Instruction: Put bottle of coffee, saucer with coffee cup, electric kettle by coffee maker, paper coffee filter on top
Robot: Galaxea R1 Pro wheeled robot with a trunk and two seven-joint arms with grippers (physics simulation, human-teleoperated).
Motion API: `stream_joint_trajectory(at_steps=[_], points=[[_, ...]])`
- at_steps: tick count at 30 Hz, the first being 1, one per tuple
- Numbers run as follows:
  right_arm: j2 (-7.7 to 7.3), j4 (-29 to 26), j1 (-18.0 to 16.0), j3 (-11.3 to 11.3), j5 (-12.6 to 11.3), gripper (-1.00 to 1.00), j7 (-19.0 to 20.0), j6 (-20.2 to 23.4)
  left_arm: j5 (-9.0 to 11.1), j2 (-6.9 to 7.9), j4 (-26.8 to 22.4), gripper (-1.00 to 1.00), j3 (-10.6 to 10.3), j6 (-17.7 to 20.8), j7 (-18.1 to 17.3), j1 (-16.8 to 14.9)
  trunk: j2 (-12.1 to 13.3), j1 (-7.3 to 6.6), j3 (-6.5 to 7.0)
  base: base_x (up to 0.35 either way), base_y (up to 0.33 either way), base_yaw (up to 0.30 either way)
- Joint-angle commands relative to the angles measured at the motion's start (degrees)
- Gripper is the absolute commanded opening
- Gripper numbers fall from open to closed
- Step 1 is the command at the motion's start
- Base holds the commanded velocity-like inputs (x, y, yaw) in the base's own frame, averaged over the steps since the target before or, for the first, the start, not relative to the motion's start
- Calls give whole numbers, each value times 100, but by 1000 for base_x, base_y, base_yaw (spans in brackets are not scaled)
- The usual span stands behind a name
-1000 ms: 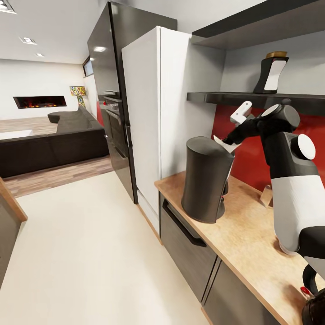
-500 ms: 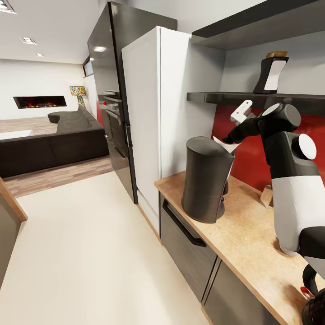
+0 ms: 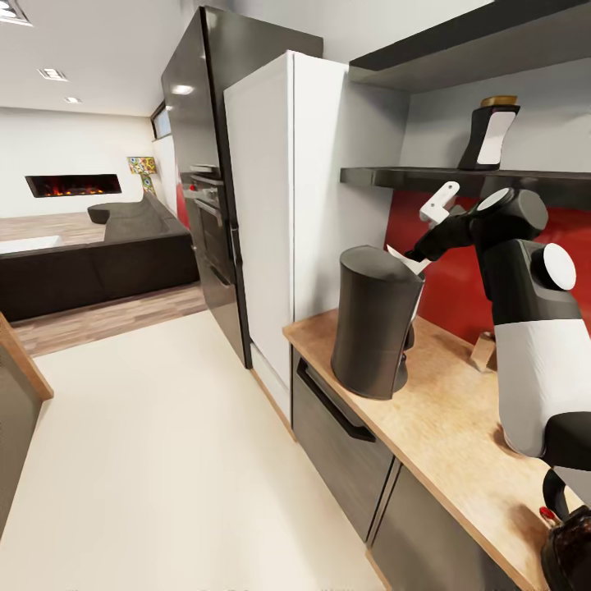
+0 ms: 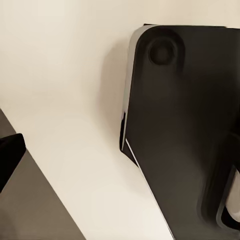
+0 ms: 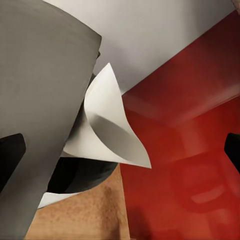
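Observation:
The dark grey coffee maker (image 3: 373, 324) stands on the light-wood kitchen countertop (image 3: 447, 427) near its left end. My right gripper (image 3: 416, 249) reaches in behind the maker's top edge. In the right wrist view the right gripper (image 5: 120, 152) is open, its fingertips (image 5: 10, 157) far apart, and the white paper coffee filter (image 5: 107, 125) lies between them against the coffee maker (image 5: 40, 100). A corner of the paper coffee filter (image 3: 400, 257) peeks out behind the maker's top. The bottle of coffee (image 3: 491, 135) stands on the dark shelf (image 3: 394, 176). The electric kettle (image 3: 566, 538) shows at the lower right corner. My left gripper (image 4: 120, 155) hangs open over the floor.
A white fridge (image 3: 287, 205) and a tall dark oven unit (image 3: 201, 180) stand left of the counter. A small tan box (image 3: 483, 353) sits by the red wall (image 3: 447, 287). Pale open floor (image 3: 164, 460) stretches leftwards towards a dark sofa (image 3: 98, 263). My dark base (image 4: 190, 125) shows in the left wrist view.
The whole head picture has shifted slightly, so the camera moved. The right arm and the filter keep their place by the coffee maker.

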Motion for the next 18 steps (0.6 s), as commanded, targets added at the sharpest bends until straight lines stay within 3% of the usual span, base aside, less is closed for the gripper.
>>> stream_joint_trajectory(at_steps=[1, 14, 18], points=[[-7, -6, -7, 14, 43, 100, 42, 29, -24, -3, -8, 100, 27, -10, 8, 2, -11, 3, -11, -39, 42, 0], [-17, -6, -7, 14, 45, 100, 42, 27, -24, -4, -8, 100, 24, -10, 11, 0, -11, 3, -11, -140, 184, 0], [-33, -6, -7, 14, 48, 100, 42, 27, -24, 4, -12, 100, 39, -10, 19, 0, -11, 3, -11, -41, 62, 0]])
